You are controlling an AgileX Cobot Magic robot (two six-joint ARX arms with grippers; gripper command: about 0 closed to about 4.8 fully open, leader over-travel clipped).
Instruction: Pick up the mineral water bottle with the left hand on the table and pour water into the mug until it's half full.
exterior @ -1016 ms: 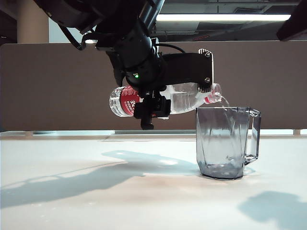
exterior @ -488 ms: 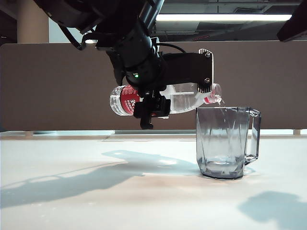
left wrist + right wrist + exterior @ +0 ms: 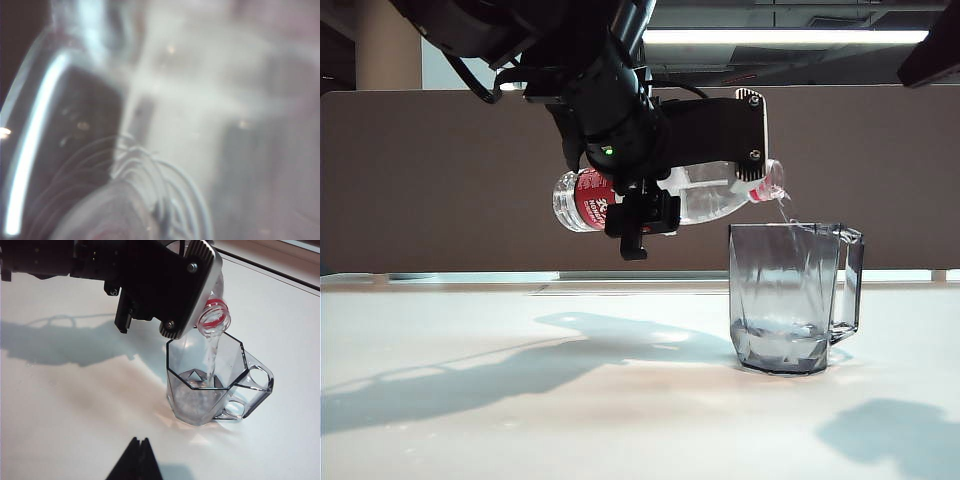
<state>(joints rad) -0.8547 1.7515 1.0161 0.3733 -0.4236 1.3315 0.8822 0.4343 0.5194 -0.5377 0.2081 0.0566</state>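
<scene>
White table point(image 3: 470, 400) — left tool point(image 3: 705, 165) clamps tilted bottle point(image 3: 710, 200) above mug point(image 3: 790, 300); right tool shut, empty.

The mineral water bottle point(image 3: 705, 196) now sits a little higher above the mug point(image 3: 790, 297) than a second ago, its mouth lifted clear of the rim and its base end tipped slightly down to the left. The water level in the mug's bottom is a touch higher.
</scene>
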